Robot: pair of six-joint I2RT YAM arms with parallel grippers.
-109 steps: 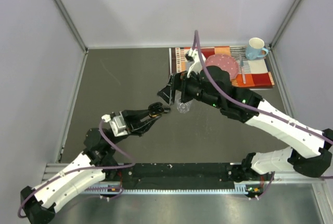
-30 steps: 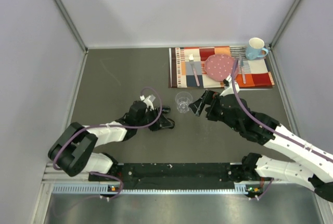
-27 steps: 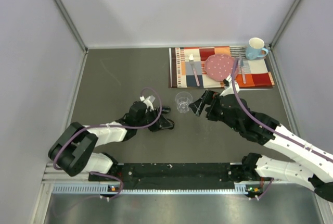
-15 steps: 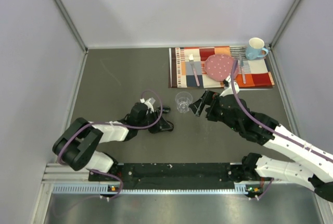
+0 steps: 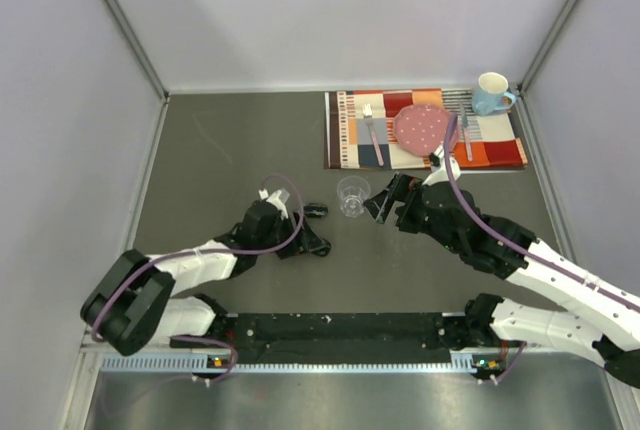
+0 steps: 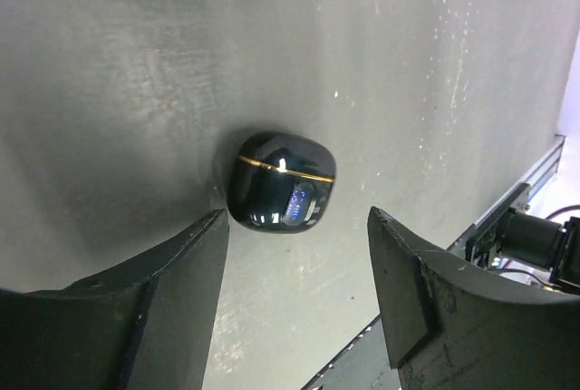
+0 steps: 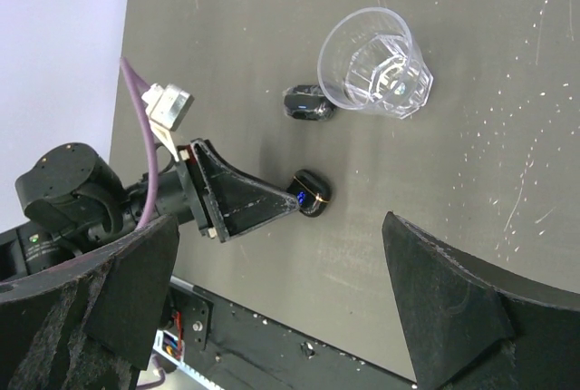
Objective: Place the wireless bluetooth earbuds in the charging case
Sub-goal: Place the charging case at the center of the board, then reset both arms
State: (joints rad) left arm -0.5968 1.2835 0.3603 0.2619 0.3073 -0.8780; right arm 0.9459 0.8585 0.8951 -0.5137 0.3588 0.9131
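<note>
The black charging case point(image 6: 281, 193) sits on the table point(image 5: 220, 160), lid shut, with a thin gold line around it and a small blue light on its front. It lies just in front of the left gripper point(image 6: 294, 254), whose jaws are spread wide, one on each side of the case and not touching it. A second small black thing point(image 7: 306, 102) lies just beside the clear plastic cup point(image 7: 376, 62). It is too small to tell what it is. No earbuds show outside the case.

The right gripper point(image 7: 272, 317) hangs near the cup with its jaws spread, holding nothing.

A shut case fits two stories: the earbuds are already inside, or they still need to go in. If the left jaws close on the case, they should go slowly and squeeze the flat sides evenly, because the case is smooth and round and could slip away.
</note>
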